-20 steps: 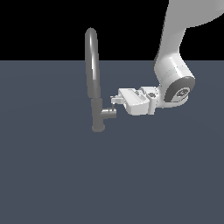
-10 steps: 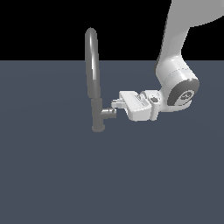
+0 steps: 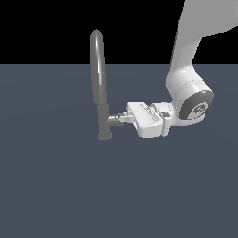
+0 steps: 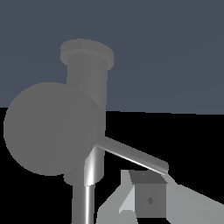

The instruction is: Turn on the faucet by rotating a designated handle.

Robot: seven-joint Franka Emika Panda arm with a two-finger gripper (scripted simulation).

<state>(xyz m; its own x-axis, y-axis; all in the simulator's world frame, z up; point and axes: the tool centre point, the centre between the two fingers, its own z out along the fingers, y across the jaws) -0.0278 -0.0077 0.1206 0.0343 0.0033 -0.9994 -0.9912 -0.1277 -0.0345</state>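
Observation:
The faucet [image 3: 98, 79] is a tall grey gooseneck tap standing on a dark floor. The handle [image 3: 114, 120] is a short grey stub jutting from its base toward the exterior view's right. My gripper [image 3: 123, 116] reaches in horizontally from that side, its fingertips right at the stub's end, and looks shut and empty. In the wrist view the stub's round end [image 4: 48, 127] takes up the left-middle of the frame, with the faucet's base [image 4: 87, 65] behind it. The thin lever pin [image 4: 131, 155] slants across just above my gripper [image 4: 146, 192].
My white arm [image 3: 190, 93] comes down from the upper part of the exterior view's right. The dark grey floor [image 3: 69, 186] spreads all around the faucet. Nothing else stands on it.
My gripper has moved down, from above the handle stub to level with it, its fingertips now at the stub's end.

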